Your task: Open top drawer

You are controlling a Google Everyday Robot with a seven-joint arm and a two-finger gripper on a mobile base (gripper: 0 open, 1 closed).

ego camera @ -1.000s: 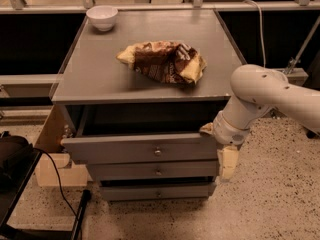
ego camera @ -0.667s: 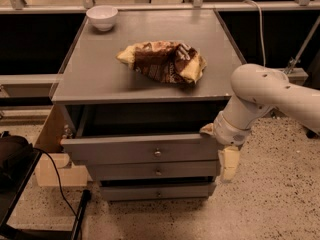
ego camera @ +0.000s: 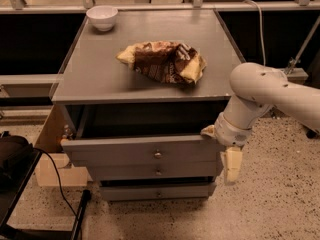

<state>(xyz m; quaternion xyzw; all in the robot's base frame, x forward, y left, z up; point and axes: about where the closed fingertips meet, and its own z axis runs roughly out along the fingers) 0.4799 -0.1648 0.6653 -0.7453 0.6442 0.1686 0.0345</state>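
Observation:
The grey cabinet has three drawer fronts. The top drawer point(ego camera: 125, 151), with a small round metal knob point(ego camera: 158, 154) at its centre, stands pulled out a little from the cabinet, with a dark gap above it under the top. My gripper point(ego camera: 222, 146) is at the right end of the top drawer's front, touching its upper right corner. The white arm point(ego camera: 265, 91) reaches in from the right. A cream part of the gripper hangs down beside the drawer fronts.
A crumpled brown chip bag point(ego camera: 162, 61) and a white bowl point(ego camera: 102, 17) lie on the cabinet top point(ego camera: 90, 79). Two lower drawers point(ego camera: 158, 172) sit below. A black bag point(ego camera: 12, 156) and cable are at the left; a cardboard box point(ego camera: 50, 134) stands beside the cabinet.

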